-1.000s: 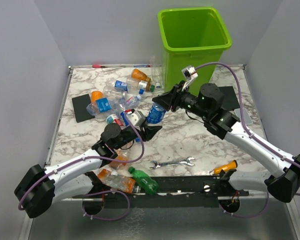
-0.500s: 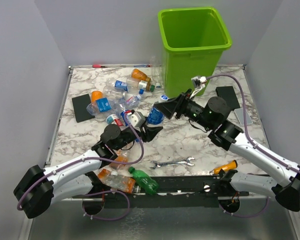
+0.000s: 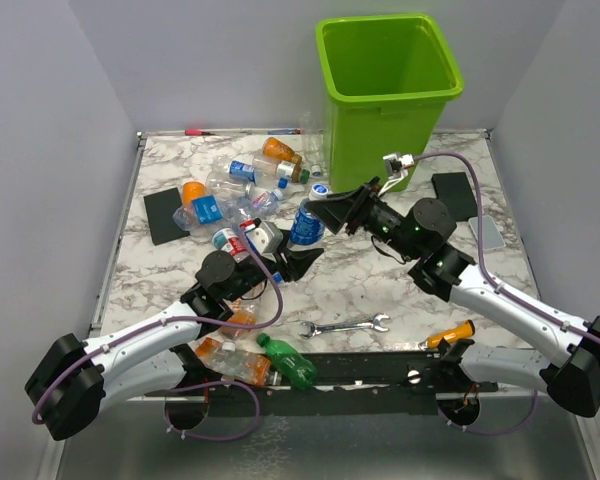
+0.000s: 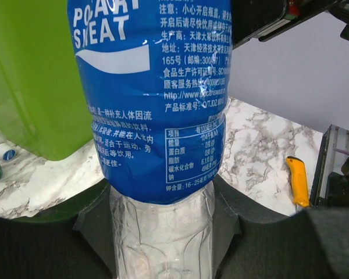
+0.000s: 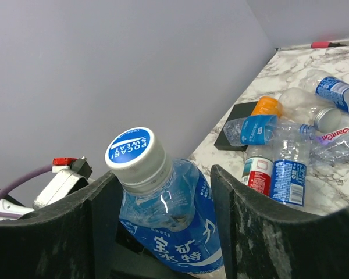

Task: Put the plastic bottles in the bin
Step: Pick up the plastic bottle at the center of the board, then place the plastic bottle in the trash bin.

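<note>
1. The left gripper (image 3: pixel 298 255) is clamped on the base of the blue-labelled bottle (image 4: pixel 157 104), roughly upright near the bin (image 3: pixel 380 130).
2. The right gripper (image 5: pixel 166 203) straddles its capped top (gripping or loose, I cannot tell).

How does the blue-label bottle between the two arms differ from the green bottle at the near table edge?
The blue-label bottle is clear with a white cap; the green bottle is green-bodied. The blue-label bottle stands roughly upright, its base clamped between the left fingers; the green bottle lies on its side with no fingers on it. Both are small plastic drink bottles, outside the bin.
</note>
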You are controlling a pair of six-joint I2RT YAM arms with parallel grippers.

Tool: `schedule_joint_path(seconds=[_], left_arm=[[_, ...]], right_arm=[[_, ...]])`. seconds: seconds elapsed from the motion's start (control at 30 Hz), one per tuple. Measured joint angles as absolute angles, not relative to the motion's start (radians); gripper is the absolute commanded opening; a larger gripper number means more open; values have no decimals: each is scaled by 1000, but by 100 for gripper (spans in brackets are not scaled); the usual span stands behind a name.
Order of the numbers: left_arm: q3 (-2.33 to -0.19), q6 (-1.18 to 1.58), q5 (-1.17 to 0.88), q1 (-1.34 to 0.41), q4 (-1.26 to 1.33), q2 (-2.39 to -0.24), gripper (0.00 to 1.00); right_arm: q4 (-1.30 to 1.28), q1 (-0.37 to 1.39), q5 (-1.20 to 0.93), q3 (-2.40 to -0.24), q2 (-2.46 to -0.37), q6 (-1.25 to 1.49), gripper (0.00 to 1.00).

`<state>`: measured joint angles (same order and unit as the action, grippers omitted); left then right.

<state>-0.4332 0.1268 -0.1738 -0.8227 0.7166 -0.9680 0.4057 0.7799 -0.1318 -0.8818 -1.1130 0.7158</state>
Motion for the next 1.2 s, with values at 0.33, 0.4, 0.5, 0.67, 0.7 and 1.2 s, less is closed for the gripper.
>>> schedule_joint_path(seconds=[0.33, 0.4, 0.5, 0.67, 0.7, 1.2], left_arm=[[-433, 137, -172, -828, 715, -976, 33], [-432, 143, -169, -828, 712, -978, 39], [-430, 150, -158, -828, 709, -979, 55], [-429, 149, -147, -830, 710, -980, 99], [-429, 151, -147, -833, 715, -979, 99], [-397, 113, 99, -836, 733, -830, 99]], right_arm=[[407, 786, -111, -930, -1138, 651, 31], [403, 786, -112, -932, -1142, 629, 27], [394, 786, -113, -943, -1154, 616, 16], [364, 786, -109, -955, -1153, 598, 0], [334, 786, -99, -963, -1151, 590, 0], [175, 785, 416, -1547, -1091, 35, 0]])
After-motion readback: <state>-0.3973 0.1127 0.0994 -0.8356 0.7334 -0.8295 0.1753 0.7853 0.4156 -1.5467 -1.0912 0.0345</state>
